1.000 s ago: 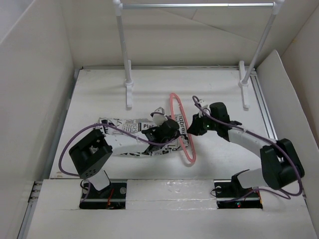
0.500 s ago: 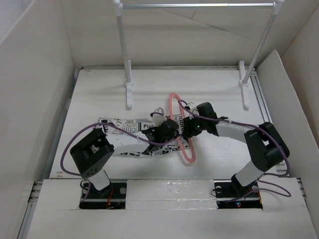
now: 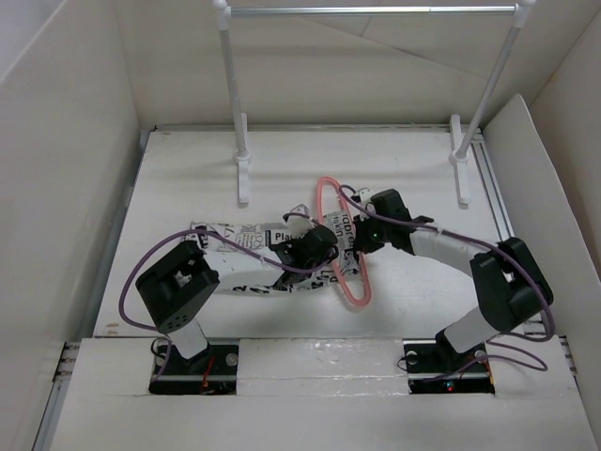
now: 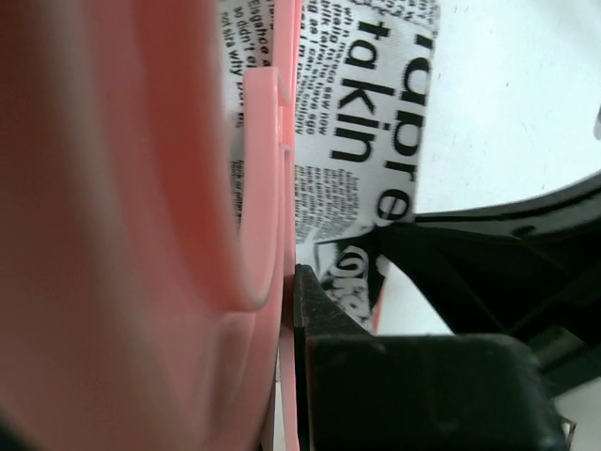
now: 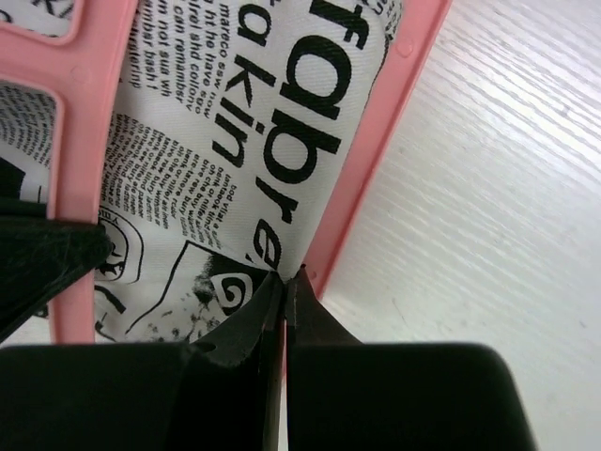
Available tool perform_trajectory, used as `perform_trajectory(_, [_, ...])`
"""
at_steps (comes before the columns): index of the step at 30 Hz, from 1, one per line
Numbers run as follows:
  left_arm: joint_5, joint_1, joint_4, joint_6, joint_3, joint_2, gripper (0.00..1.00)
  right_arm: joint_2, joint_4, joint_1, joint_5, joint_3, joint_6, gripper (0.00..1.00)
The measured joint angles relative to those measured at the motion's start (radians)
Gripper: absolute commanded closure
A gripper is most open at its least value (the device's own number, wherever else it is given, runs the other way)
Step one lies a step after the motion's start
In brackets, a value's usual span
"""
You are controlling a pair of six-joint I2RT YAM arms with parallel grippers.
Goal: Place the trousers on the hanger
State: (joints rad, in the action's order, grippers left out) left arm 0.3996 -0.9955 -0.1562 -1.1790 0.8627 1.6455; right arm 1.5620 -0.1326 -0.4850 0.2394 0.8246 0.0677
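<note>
1. Top view: the trousers [image 3: 239, 233] lie across the middle of the desk [image 3: 188, 178], running left to right. Their right end shows inside the frame of the pink hanger [image 3: 355, 287]. The fine print is too small to read here. The white-posted rack [image 3: 376, 10] stands at the far wall, well apart.
2. Top view: the left end effector [image 3: 324, 249] sits at the hanger's left rod. The right end effector [image 3: 357, 242] is just beside it, at the hanger's right rod, by the cloth's edge.
3. Left wrist: the blurred pink hanger fills the left half. 1 black finger [image 4: 310, 310] presses flat against it, so this end effector is pinching the hanger. The cloth beyond reads "takin" and "apre" in bold; the small columns are illegible.
4. Right wrist: the fingers are pressed together, pinching the trousers' edge at their tips. The cloth lies between 2 pink bars, with bare desk to the right. Bold letters read "abre" and "akin". A printed picture sits near the tips.
</note>
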Motion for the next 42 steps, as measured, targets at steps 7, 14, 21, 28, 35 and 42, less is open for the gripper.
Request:
perform_trajectory(7, [-0.009, -0.013, -0.002, 0.010, 0.013, 0.007, 1.00, -0.151, -0.174, 0.094, 0.066, 0.027, -0.067, 0.99])
perform_trajectory(14, [0.005, -0.013, 0.034, 0.051, 0.017, -0.003, 1.00, -0.177, -0.193, 0.218, 0.163, 0.036, -0.141, 0.86])
perform_trajectory(21, [0.014, -0.018, 0.077, 0.057, 0.056, 0.002, 1.00, -0.136, -0.141, 0.244, 0.188, -0.069, -0.139, 1.00])
perform_trajectory(28, [0.024, -0.017, 0.100, 0.056, 0.011, -0.032, 1.00, -0.243, -0.192, 0.431, 0.237, -0.068, -0.163, 1.00])
perform_trajectory(35, [0.039, -0.018, 0.156, 0.071, -0.047, -0.137, 1.00, -0.290, -0.242, 0.610, 0.277, -0.026, -0.209, 1.00])
perform_trajectory(42, [0.068, -0.024, 0.228, 0.088, -0.047, -0.170, 1.00, -0.240, -0.262, 0.651, 0.317, -0.025, -0.222, 1.00])
